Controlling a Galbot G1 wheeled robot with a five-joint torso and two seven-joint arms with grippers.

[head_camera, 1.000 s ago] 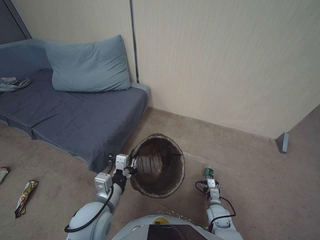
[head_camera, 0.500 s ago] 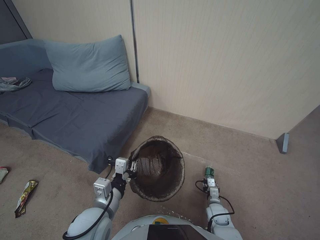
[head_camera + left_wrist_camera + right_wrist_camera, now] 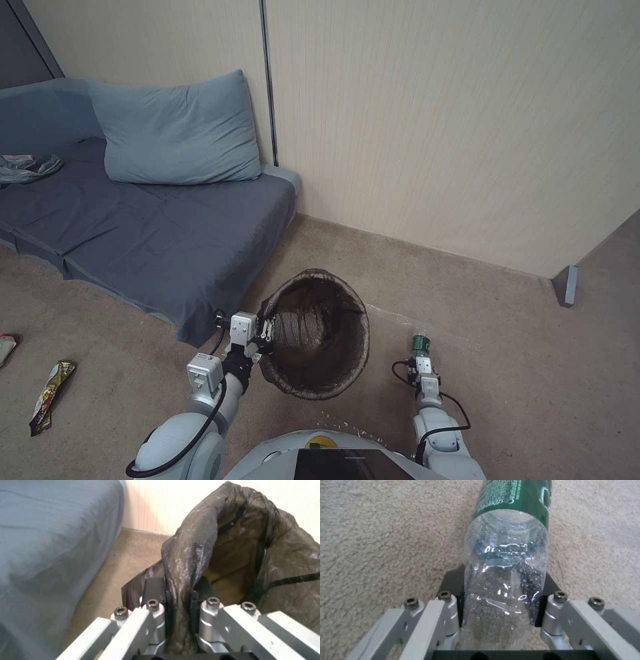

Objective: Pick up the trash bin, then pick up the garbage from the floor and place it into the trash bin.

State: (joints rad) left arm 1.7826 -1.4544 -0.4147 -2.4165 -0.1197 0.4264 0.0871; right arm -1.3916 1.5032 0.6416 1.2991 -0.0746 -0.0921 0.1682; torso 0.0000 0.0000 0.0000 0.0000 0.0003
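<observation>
My left gripper has its jaws clamped on the trash bin rim; right gripper, beside the bin, grips a clear bottle.

Tan carpet floor bears a gold snack wrapper and blue sofa.

trash bin right of sofa | bottle right of bin | wrapper far left

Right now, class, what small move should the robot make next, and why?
Probably lift the right gripper up off the floor. It is shut on the bottle, beside the open bin whose rim the left gripper is pinching.
</observation>
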